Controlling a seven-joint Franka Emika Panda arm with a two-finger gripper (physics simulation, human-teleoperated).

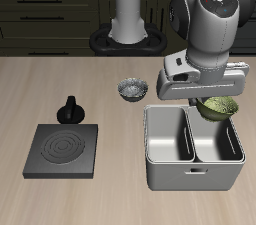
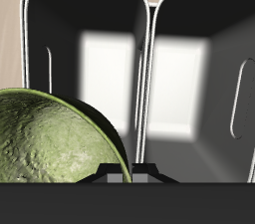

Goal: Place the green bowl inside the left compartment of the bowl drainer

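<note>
The green bowl [image 1: 221,107] hangs tilted under my gripper [image 1: 214,102], just above the back rim of the bowl drainer [image 1: 190,181]. My gripper is shut on the bowl's rim; the bowl mostly hides the fingers in the exterior view. The bowl is over the back edge of the right compartment, above the well and not resting in it. In the wrist view the olive bowl [image 2: 50,158] fills the near corner, with the left compartment [image 2: 100,74] and its twin well [image 2: 189,79] seen straight down below. Both wells hold nothing.
A grey-and-white patterned bowl [image 1: 131,89] sits behind the drainer's other well. A flat black stove plate [image 1: 62,149] lies across the table, with a small black stove knob [image 1: 72,110] just behind it. The robot's base [image 1: 127,34] stands at the back.
</note>
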